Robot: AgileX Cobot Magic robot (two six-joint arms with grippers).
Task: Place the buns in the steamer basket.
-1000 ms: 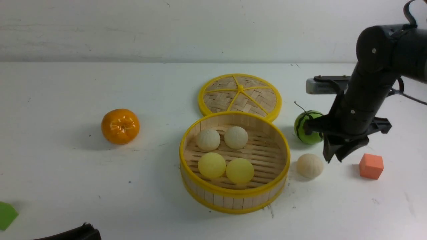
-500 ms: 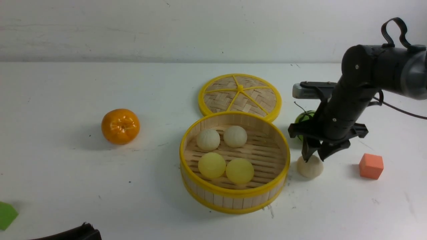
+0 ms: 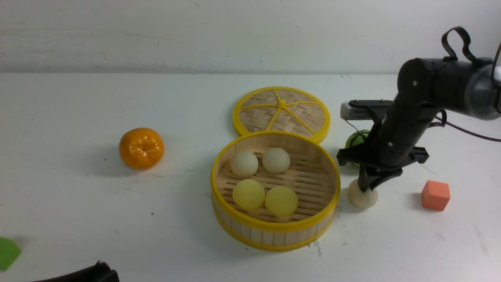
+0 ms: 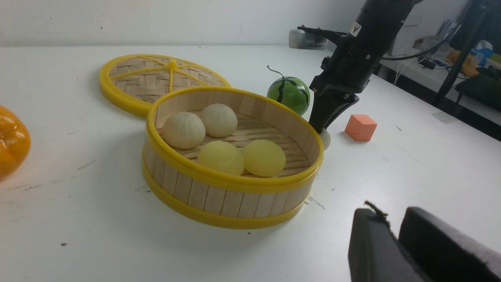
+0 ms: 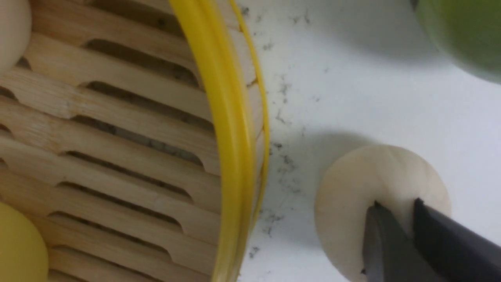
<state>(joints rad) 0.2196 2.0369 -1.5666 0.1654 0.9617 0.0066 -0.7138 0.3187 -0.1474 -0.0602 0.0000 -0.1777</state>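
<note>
Nearest, the left gripper [image 4: 395, 235] is held high above the table on the near side of the round bamboo steamer basket with yellow rims [image 3: 275, 225]; its pads are nearly together with nothing between them. Inside the basket lie four small round toy buns: two pale yellow ones [image 3: 264, 197] at the near side, two cream-white pleated ones [image 3: 260, 162] behind, all on the slotted floor. The fifth cream-white pleated bun [image 3: 363, 197] rests on the white table [image 3: 78, 215] at 3 o'clock of the basket, just beside its wall. The right gripper [image 3: 367, 188] is down on it, jaws drawn close and pinching a fold at the crown. Judgement: light, soft, squashy; a crown pinch may slip, so grasping across the body seems safer. Farther back: green striped watermelon ball [image 3: 354, 140], flat woven lid [image 3: 282, 111].
</note>
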